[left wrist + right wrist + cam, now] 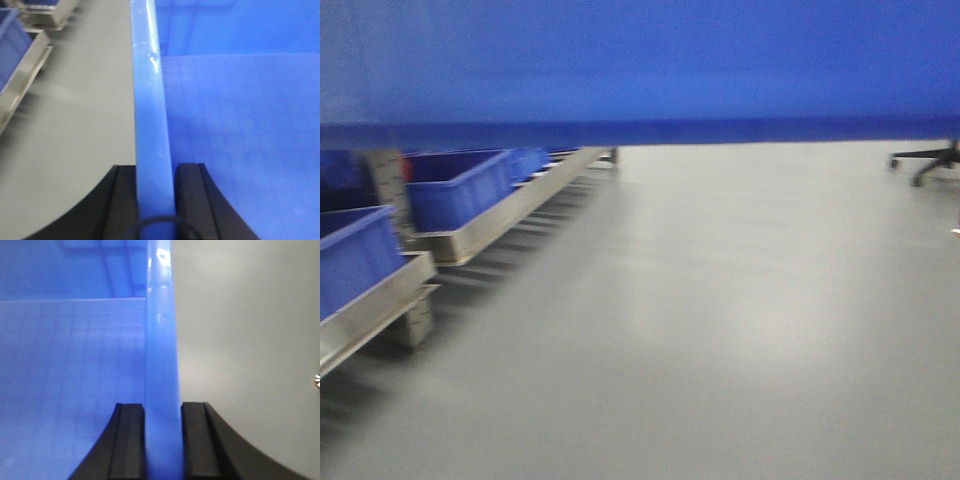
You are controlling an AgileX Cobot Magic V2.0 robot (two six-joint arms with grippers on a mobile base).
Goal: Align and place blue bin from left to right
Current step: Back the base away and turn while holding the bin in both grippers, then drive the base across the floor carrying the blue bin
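Pinching blue bin (640,70) rim walls, left gripper (155,175) and right gripper (163,412).

Front view looks ahead; wrist views closely flank the blue bin (150,100)

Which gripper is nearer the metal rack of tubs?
Left. The left gripper clamps the blue bin on its rim facing the metal rack; the right gripper clamps the opposite rim.

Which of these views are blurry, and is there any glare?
Front view: motion-blurred, the bin a soft band on top, a pale sheen on the floor. Left wrist view: soft, small glints on the bin's edge, left gripper dark. Right wrist view: a glint high on that edge, above the right gripper.
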